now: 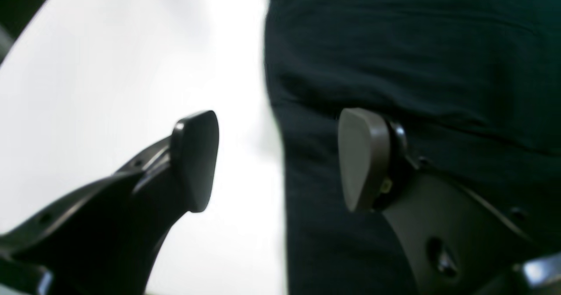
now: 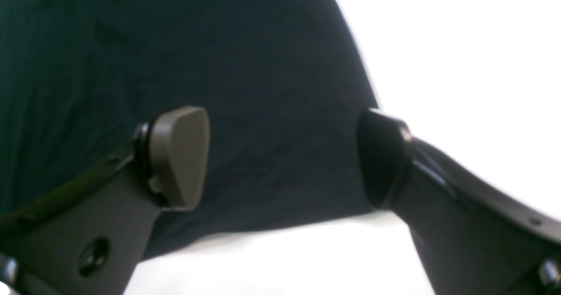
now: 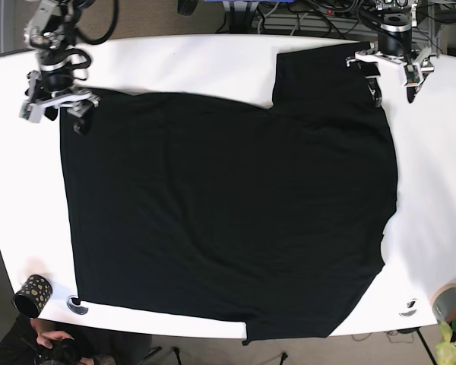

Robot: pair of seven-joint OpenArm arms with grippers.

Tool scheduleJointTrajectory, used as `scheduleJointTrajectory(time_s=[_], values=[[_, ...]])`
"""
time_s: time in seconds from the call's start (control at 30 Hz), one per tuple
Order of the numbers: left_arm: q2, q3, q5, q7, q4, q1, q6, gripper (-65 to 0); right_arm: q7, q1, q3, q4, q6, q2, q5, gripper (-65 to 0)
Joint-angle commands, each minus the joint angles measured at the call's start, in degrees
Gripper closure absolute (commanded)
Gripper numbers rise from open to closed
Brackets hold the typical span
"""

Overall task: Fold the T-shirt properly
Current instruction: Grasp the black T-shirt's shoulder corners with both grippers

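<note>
Lying spread flat and unfolded on the white surface [image 3: 213, 57], the T-shirt [image 3: 220, 213] is straddled at two far corners by the released left claw [image 1: 278, 161] and released right claw [image 2: 285, 159], so every fold is judged left to do.

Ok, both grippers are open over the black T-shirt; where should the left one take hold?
Probably the T-shirt's sleeve edge beneath the left gripper, coming straight down. In the left wrist view, one pad is over cloth, the other over the bare table, so the jaws straddle the edge. The right gripper sits likewise at its corner.
</note>
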Motion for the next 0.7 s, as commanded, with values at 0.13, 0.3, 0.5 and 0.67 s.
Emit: scheduleJointTrajectory(time_s=[0.13,0.3,0.5,0.67], values=[[-0.31,0.47,-0.1,-1.54,0.88,0.42,0.3,-40.3,-7.12,3.87,9.39,-5.43,0.41,3.0,7.98,-50.3],[-0.31,0.47,-0.1,-1.54,0.88,0.42,0.3,-40.3,-9.58,4.05,12.47,-12.55,1.02,5.9,16.07,-50.3],[-0.31,0.47,-0.1,-1.54,0.79,0.42,0.3,-40.3,-9.67,3.78,12.82,-20.64,1.11,8.27,21.69,-50.3],[-0.31,0.47,-0.1,-1.54,0.09,0.42,0.3,-40.3,-9.76,3.78,12.55,-24.95,2.25,8.1,23.8,-50.3]])
